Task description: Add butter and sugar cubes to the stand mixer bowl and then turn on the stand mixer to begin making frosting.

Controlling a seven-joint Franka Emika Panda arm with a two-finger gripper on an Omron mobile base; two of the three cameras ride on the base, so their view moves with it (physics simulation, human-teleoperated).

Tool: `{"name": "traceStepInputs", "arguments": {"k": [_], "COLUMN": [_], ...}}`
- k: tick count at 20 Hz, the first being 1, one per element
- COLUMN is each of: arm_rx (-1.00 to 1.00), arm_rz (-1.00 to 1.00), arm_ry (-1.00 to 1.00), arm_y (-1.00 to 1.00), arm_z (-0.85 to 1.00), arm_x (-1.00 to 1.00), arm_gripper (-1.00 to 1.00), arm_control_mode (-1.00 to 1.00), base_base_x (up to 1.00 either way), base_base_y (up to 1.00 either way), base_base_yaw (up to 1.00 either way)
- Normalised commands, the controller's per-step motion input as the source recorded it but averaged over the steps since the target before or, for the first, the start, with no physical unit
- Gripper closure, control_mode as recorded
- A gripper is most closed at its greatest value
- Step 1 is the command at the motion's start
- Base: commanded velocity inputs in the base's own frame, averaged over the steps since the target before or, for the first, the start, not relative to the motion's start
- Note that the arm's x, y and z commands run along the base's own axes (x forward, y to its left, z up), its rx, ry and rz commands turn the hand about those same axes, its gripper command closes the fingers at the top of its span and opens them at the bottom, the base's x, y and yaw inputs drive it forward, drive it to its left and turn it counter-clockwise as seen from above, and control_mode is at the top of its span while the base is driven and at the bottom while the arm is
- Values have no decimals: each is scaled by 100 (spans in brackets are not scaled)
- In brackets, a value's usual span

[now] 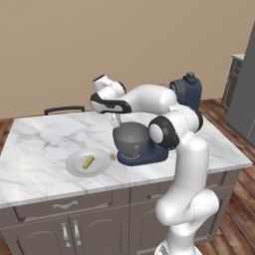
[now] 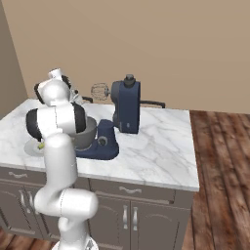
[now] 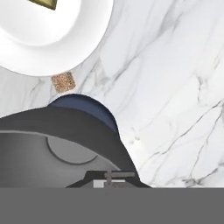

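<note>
The grey metal stand mixer bowl (image 1: 130, 139) sits on the flat base of the navy stand mixer (image 1: 187, 92), whose head is tilted back with the wire whisk (image 2: 100, 91) raised. The yellow butter (image 1: 88, 162) lies on a round white plate (image 1: 74, 167) left of the bowl. A tan sugar cube (image 1: 113, 157) rests on the counter between the plate and the mixer base. My gripper (image 1: 115, 119) hangs just above the bowl's far rim, pointing down, its fingertips (image 3: 113, 176) close together with another sugar cube between them. In the hand view the sugar cube (image 3: 64, 82) on the counter lies beyond the bowl (image 3: 52, 148).
The marble island counter (image 1: 45, 134) stretches left and behind the plate. A dark chair back (image 1: 63, 109) stands beyond its far edge. Grey cabinets (image 1: 239, 94) rise at the right. My own arm bends over the mixer base.
</note>
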Motion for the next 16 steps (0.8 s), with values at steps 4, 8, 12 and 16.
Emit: {"name": "traceStepInputs", "arguments": {"k": [4,8,12,16], "arm_rx": [0,0,0,0], "arm_rz": [0,0,0,0], "arm_ry": [1,0,0,-1], "arm_y": [-63,-63,-50,-22], "arm_z": [-18,-9,-8,-9], "arm_x": [-2,-19,-40,-61], "arm_gripper": [100,100,100,100], "arm_control_mode": [-100,-100,-100,-100], "base_base_x": [0,0,0,0], "base_base_y": [0,0,0,0], "base_base_yaw": [0,0,0,0]}}
